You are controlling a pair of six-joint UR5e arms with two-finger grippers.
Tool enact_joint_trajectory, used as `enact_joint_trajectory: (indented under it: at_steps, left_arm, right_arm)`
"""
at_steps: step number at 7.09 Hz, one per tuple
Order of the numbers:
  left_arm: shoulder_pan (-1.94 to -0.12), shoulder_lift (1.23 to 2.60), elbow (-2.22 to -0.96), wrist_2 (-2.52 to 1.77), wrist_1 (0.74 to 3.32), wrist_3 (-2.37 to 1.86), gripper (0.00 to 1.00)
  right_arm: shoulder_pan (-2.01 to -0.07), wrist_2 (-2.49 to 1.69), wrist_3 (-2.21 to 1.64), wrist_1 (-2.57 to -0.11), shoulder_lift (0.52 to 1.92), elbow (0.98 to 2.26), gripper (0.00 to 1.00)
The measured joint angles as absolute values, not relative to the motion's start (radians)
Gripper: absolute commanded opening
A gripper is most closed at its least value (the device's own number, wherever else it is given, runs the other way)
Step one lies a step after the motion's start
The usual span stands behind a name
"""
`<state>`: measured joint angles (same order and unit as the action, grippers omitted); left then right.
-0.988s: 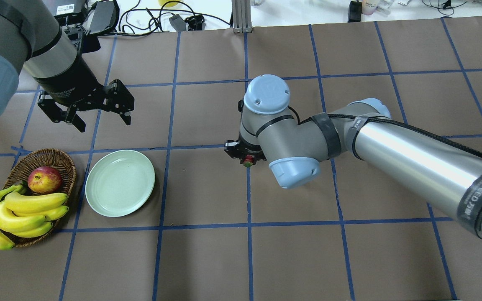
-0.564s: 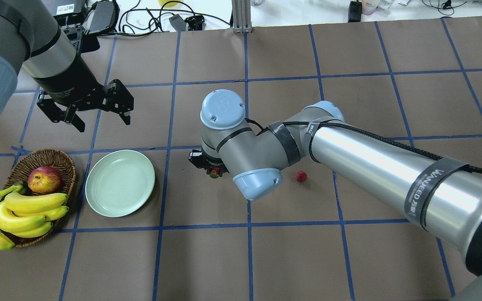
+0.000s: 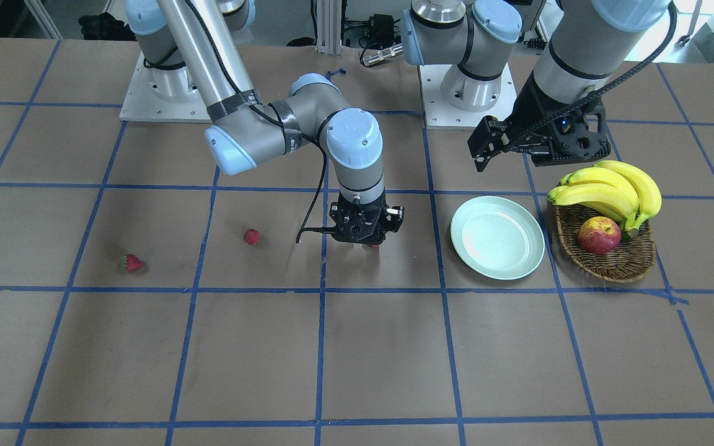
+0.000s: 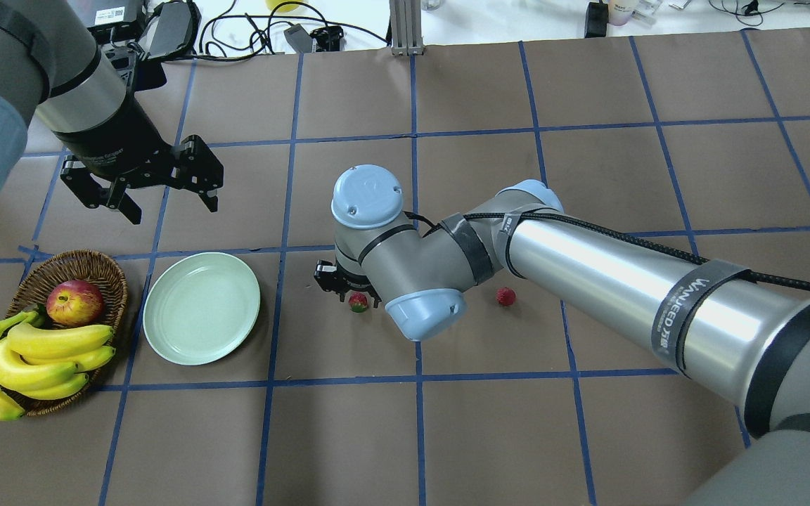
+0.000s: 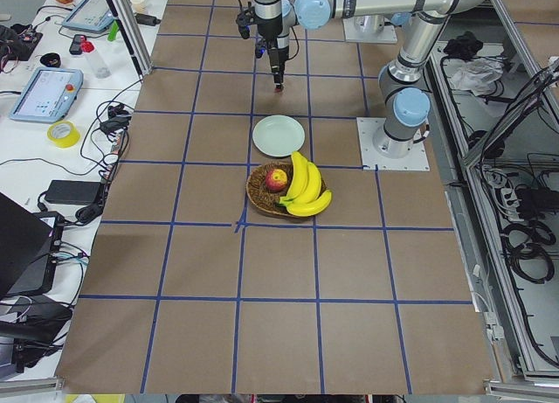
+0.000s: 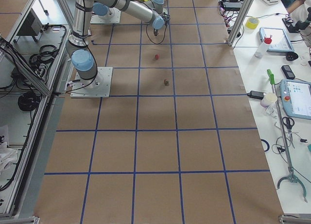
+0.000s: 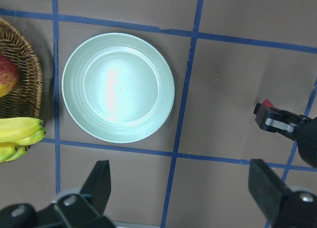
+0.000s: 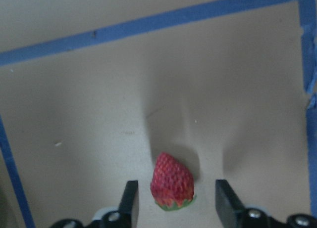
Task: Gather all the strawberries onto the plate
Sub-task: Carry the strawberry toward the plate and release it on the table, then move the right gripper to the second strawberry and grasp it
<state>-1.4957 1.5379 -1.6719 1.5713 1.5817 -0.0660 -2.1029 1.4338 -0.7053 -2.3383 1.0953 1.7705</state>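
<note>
One strawberry (image 8: 172,186) sits between the fingers of my right gripper (image 8: 173,205) with a gap on each side, so that gripper is open. It looks to rest on the brown paper, with its shadow beside it. From overhead this strawberry (image 4: 358,302) shows just below the right gripper (image 4: 346,282), about a grid square right of the empty mint-green plate (image 4: 201,308). A second strawberry (image 4: 506,296) lies beside the right forearm, and a third strawberry (image 3: 131,262) lies farther out. My left gripper (image 4: 171,205) hangs open above the table behind the plate (image 7: 118,87).
A wicker basket (image 4: 95,263) holding an apple (image 4: 74,301) and a bunch of bananas (image 4: 32,358) stands right beside the plate on its left. The right arm's long forearm (image 4: 623,295) spans the table's right half. Blue tape lines grid the brown paper.
The right arm swung left toward the plate with the strawberry at its gripper, uncovering a second strawberry. The berry now shows a little clear of the gripper. The left arm barely moved.
</note>
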Motion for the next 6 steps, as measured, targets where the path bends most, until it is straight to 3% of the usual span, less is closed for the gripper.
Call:
enact_joint_trajectory:
  at_steps: [3, 6]
  left_arm:
    - [-1.506, 1.533, -1.669, 1.566, 1.59, -0.066, 1.0]
    - [-1.509, 1.525, -1.662, 1.63, 1.622, -0.066, 1.0]
  right_arm:
    - [-1.948, 1.499, -0.531, -2.203, 1.218, 1.736, 1.0]
    - [-1.783, 1.609, -0.272, -2.197, 1.285, 1.905, 1.0]
